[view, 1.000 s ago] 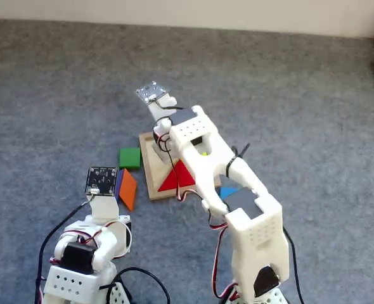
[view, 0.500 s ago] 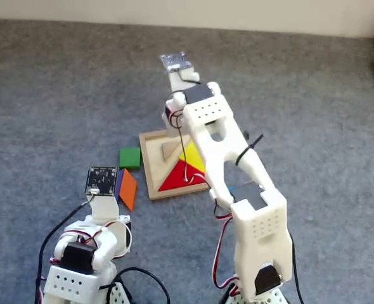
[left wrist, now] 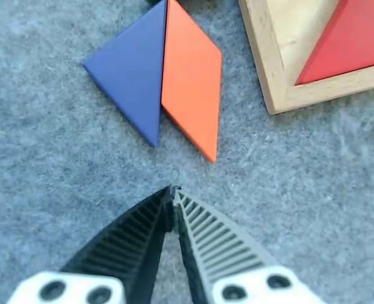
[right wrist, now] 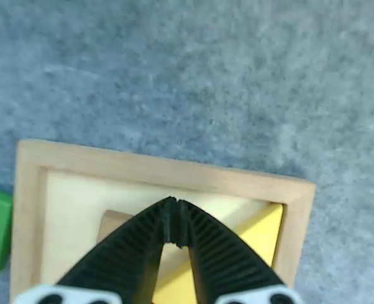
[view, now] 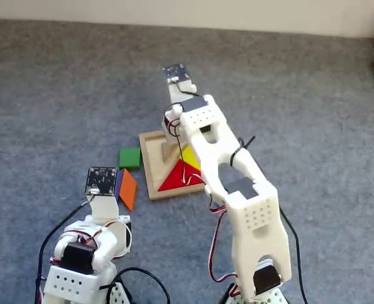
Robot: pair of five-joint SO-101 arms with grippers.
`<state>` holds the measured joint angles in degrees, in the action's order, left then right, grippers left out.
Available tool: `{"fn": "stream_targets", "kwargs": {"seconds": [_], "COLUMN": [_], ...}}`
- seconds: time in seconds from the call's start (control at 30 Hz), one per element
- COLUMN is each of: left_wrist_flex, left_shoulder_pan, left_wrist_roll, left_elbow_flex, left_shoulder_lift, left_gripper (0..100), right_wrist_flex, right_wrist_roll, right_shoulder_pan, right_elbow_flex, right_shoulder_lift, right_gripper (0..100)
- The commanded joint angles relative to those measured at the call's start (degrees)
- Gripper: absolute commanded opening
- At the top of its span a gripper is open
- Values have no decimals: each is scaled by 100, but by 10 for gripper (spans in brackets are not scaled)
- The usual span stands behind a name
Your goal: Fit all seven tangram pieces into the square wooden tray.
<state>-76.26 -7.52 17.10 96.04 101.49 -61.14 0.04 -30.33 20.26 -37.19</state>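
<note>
The square wooden tray (view: 150,177) lies mid-table with a red triangle (view: 176,178) and a yellow triangle (view: 194,158) in it, plus a pale wooden-coloured piece (view: 168,151). My right gripper (right wrist: 174,215) is shut and empty, hovering above the tray's far rim (right wrist: 155,166), over the yellow triangle (right wrist: 266,228) and the pale piece (right wrist: 111,221). My left gripper (left wrist: 174,191) is shut on the carpet, just short of a blue triangle (left wrist: 133,66) and an orange parallelogram (left wrist: 192,76) lying edge to edge. A green square (view: 129,158) sits against the tray's left side.
The right arm (view: 206,136) stretches over the tray's right half and hides what lies beneath it. Grey carpet surrounds the tray. The tray's corner (left wrist: 269,76) and the red triangle (left wrist: 358,38) lie close beside the orange piece.
The right arm swung from the tray's left part toward its far right, uncovering the yellow triangle, then settled slightly back. The left arm stayed still.
</note>
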Motion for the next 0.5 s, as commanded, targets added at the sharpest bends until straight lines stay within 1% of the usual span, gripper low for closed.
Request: {"fn": "stream_targets", "kwargs": {"seconds": [0.0, 0.2, 0.47], "left_wrist_flex": [-26, -26, -26], "left_shoulder_pan": [48, 48, 48], "left_wrist_roll": [-9, -9, -9], "left_elbow_flex": [119, 119, 119], "left_shoulder_lift": [242, 242, 242], "left_gripper": [7, 7, 7], "right_wrist_flex": [31, -875, -1516], "right_wrist_roll": [-44, -44, -35], "right_shoulder_pan": [84, -4, -400], "right_elbow_flex": [31, 66, 66], "right_shoulder_lift": [154, 154, 163], "right_gripper": [9, 9, 9]}}
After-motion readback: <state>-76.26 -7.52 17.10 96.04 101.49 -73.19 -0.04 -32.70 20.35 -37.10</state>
